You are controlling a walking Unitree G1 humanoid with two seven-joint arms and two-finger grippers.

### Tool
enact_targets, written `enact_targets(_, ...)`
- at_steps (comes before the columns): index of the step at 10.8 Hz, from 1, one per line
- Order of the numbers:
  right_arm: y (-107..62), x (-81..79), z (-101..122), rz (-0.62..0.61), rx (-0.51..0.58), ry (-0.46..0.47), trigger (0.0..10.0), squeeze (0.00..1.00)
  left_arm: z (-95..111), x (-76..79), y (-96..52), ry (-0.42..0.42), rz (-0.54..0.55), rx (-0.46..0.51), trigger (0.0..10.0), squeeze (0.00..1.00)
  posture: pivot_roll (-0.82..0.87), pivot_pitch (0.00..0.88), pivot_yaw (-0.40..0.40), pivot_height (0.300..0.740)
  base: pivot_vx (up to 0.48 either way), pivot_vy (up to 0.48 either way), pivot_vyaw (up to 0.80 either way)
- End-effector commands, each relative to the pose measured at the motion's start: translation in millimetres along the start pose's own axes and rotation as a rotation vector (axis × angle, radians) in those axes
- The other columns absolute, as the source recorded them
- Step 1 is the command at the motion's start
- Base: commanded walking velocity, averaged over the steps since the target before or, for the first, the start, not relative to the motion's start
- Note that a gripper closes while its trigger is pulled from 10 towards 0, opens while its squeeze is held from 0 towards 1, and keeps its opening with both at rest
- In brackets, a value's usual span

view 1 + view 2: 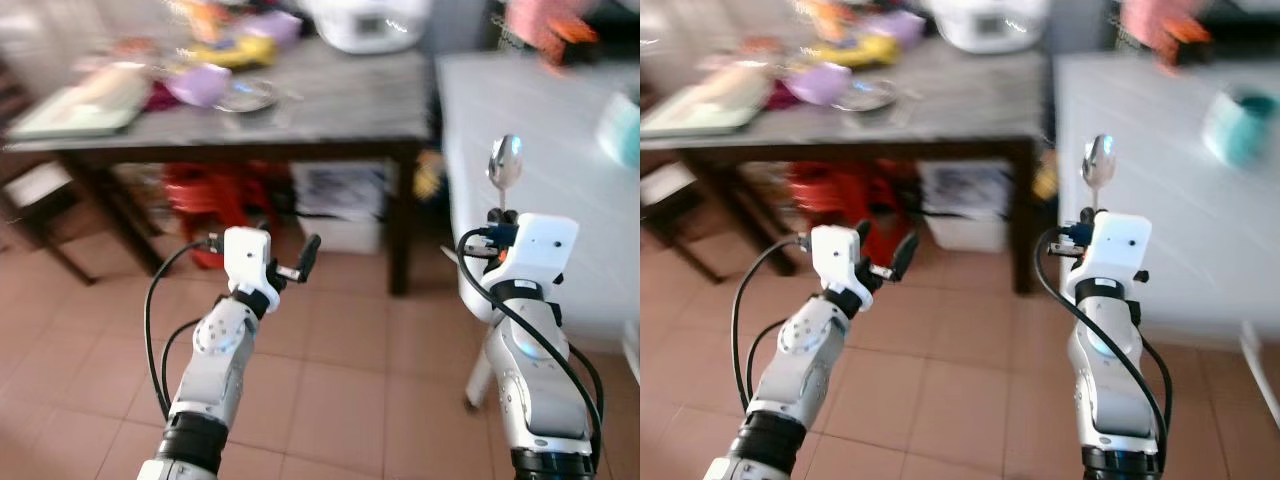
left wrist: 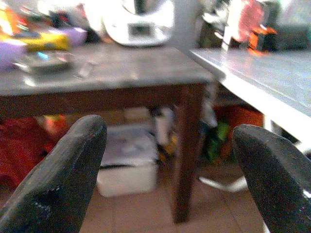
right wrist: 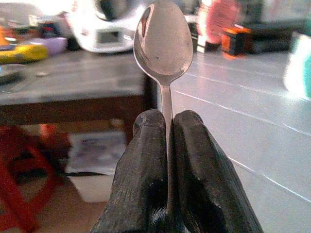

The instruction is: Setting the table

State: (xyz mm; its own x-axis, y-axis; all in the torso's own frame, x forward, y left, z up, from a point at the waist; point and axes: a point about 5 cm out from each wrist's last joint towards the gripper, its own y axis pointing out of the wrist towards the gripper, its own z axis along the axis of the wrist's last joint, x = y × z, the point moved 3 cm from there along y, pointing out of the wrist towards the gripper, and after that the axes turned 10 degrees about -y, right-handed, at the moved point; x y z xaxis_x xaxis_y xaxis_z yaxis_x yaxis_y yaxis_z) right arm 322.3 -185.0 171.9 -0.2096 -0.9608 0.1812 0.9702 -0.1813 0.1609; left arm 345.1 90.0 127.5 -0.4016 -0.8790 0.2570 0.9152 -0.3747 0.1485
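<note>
My right gripper (image 3: pixel 166 131) is shut on the handle of a metal spoon (image 1: pixel 504 160), whose bowl stands upright above the fingers. It hovers beside the near left edge of the white table (image 1: pixel 545 150). A teal cup (image 1: pixel 1240 125) sits on that table to the right. My left gripper (image 1: pixel 290 262) is held up over the tiled floor, open and with nothing between its fingers (image 2: pixel 53 189).
A grey-topped dark wooden table (image 1: pixel 330 115) stands ahead, carrying a purple bowl (image 1: pixel 200 84), a metal dish (image 1: pixel 246 96), a tray and a white appliance (image 1: pixel 365 22). Under it sit a red stool (image 1: pixel 205 195) and a white box (image 1: pixel 335 205). Tiled floor lies below.
</note>
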Motion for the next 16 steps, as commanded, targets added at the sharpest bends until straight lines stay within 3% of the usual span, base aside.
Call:
enact_targets(1, -1.2, -9.6, 7.1, 0.024, 0.026, 0.023, 10.0, 0.0, 1.3, -13.8, -6.6, 0.016, 0.038, -0.003, 10.0, 0.0, -0.15, 0.085, 0.128, 0.74, 0.36, 0.0, 0.5)
enact_targets(16, -2.0, -10.8, 4.9, 0.027, 0.015, 0.064, 10.0, 0.0, -0.8, -9.8, -5.0, 0.016, 0.019, -0.013, 10.0, 0.0, -0.15, 0.084, 0.13, 0.74, 0.301, 0.0, 0.0)
